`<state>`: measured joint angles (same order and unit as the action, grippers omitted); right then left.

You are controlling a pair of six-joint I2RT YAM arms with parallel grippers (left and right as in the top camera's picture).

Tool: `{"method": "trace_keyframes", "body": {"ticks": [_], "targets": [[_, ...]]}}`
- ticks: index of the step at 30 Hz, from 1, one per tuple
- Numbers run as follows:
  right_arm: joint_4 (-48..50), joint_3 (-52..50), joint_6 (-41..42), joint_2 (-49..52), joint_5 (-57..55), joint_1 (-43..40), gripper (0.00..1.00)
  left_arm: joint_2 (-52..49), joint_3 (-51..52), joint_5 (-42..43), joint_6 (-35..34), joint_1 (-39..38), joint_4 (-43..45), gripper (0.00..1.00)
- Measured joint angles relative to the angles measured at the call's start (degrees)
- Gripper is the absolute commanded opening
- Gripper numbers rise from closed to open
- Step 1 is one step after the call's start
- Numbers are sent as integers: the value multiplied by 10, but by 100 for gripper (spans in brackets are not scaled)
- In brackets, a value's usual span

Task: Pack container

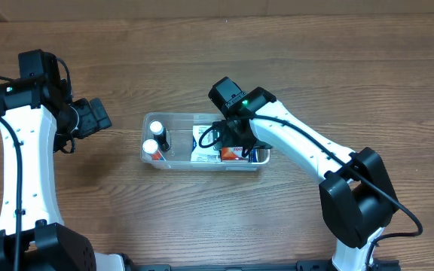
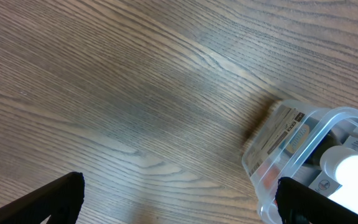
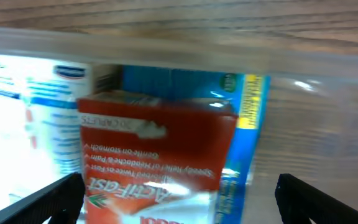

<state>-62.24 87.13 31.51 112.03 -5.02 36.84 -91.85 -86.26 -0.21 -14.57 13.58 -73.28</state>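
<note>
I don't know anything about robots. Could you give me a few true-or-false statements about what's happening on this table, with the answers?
1. The clear plastic rectangular tub holds two white-capped bottles at one end. True.
2. The left gripper is clutching a bottle. False: it is open and holds nothing, over the wooden table beside the tub.
3. The right gripper hangs over a red cardboard box. True.
4. The red box lies on the table outside the tub. False: it lies inside the tub, next to a blue box.
</note>
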Motion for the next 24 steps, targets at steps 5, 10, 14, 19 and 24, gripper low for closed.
{"method": "trace_keyframes", "body": {"ticks": [5, 10, 14, 19, 24], "targets": [[18, 43, 0, -92, -45, -24, 100, 0, 0, -1, 2, 0, 0, 100], [-5, 78, -20, -260, -61, -210, 100, 0, 0, -64, 41, 0, 1, 100], [-23, 72, -56, -232, -63, -352, 100, 0, 0, -81, 45, 0, 3, 100], [-23, 71, -93, -222, -53, -409, 100, 0, 0, -71, 46, 0, 18, 100], [-26, 29, -92, -289, -43, -409, 100, 78, 31, -7, 88, -8, 33, 100]]}}
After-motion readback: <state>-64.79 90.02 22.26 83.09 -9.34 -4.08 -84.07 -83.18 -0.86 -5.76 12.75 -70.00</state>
